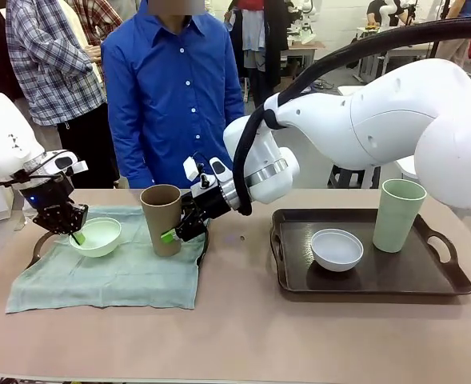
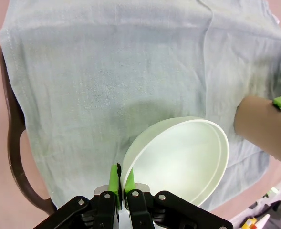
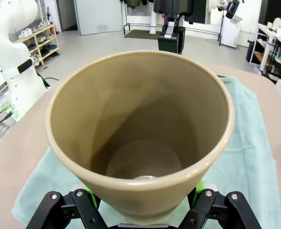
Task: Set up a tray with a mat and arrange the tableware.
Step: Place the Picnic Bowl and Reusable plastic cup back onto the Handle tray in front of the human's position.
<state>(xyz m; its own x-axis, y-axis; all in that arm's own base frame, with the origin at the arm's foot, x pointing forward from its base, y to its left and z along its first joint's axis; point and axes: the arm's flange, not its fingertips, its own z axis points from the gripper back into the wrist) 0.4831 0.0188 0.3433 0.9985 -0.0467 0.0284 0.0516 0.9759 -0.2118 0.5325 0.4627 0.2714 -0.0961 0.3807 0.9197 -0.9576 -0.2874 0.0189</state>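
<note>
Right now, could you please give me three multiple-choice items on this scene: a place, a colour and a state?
1. The white bowl sits: A on the cloth mat; B on the bare dark tray; C on the bare table.
2. The cup in the right tool is: A brown; B pale green; C white.
3. The left tool is: A open; B shut on nothing; C shut on the mint green bowl's rim.
Answers: B, beside the pale green cup; A, brown walls between its fingers; C, pads pinch the rim.
</note>
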